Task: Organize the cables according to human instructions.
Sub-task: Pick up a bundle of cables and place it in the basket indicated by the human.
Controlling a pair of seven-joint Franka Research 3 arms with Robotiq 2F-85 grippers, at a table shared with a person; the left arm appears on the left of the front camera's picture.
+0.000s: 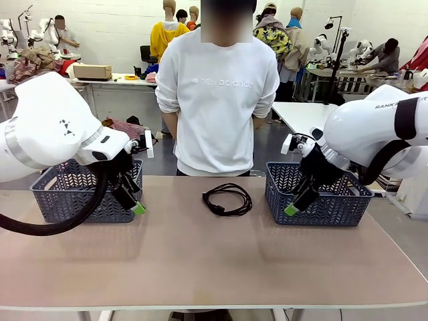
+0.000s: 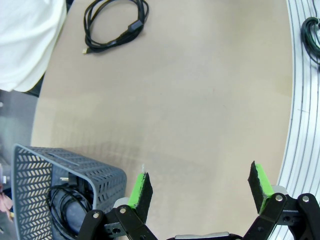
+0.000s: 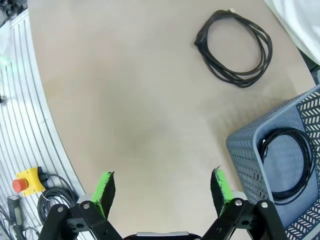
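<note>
I see one coiled cable (image 1: 227, 199) lying on the surface (image 1: 200, 267) between two grey baskets (image 1: 87, 194); my left gripper (image 2: 200, 187) and right gripper (image 3: 162, 187) both hang spread, holding nothing.

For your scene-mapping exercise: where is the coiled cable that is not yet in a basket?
In the front view the loose cable lies on the table's far middle, between the two baskets, directly before the person.

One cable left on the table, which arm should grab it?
Close call, leaning right. The cable lies mid-table at the far edge, slightly nearer the right hand than the left hand. Both hands are open and empty. Which basket it goes to depends on the person's instruction.
</note>
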